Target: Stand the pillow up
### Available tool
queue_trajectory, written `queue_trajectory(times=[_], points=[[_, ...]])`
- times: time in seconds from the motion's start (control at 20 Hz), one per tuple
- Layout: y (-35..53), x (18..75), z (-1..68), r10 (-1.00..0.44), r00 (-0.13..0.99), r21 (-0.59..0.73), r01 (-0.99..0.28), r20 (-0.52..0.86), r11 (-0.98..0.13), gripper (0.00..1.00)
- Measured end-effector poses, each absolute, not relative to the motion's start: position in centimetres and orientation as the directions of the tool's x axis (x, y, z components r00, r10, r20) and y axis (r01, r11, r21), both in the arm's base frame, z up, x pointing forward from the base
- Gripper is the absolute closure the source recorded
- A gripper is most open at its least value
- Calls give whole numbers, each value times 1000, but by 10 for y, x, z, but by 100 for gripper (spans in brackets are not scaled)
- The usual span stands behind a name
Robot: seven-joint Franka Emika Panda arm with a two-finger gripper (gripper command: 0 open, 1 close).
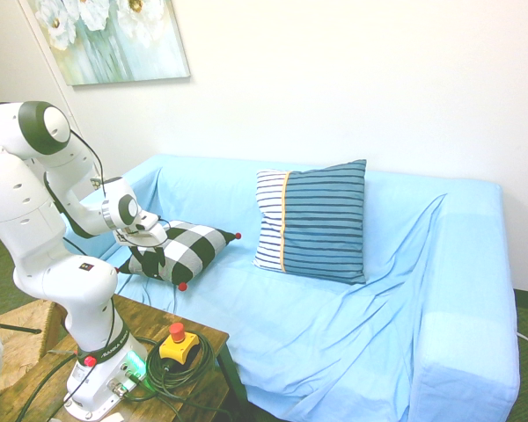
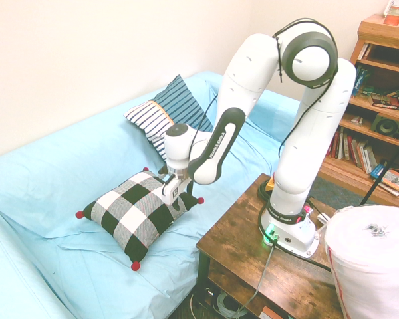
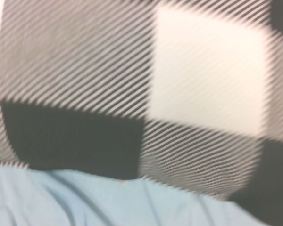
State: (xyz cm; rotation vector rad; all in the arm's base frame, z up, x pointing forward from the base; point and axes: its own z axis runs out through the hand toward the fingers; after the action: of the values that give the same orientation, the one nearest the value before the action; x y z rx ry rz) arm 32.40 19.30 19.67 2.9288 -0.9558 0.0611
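We count two pillows, one checked (image 2: 130, 216) at center left of the second exterior view, one striped (image 1: 321, 224) at center right of the first, on one blue sofa (image 1: 462, 290).

- Both exterior views: bright, walls washed nearly white.
- Shadows soft and faint; light source unseen.
- Wrist view: checked cloth (image 3: 207, 70) softly blurred, its weave showing as coarse diagonal stripes.
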Motion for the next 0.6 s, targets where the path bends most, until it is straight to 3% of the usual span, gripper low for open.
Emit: queue_trajectory(times=[0.2, 0.6], points=[[215, 300, 155, -583, 811, 52, -585, 56, -809, 0], [236, 312, 51, -589, 808, 10, -589, 30, -808, 0]])
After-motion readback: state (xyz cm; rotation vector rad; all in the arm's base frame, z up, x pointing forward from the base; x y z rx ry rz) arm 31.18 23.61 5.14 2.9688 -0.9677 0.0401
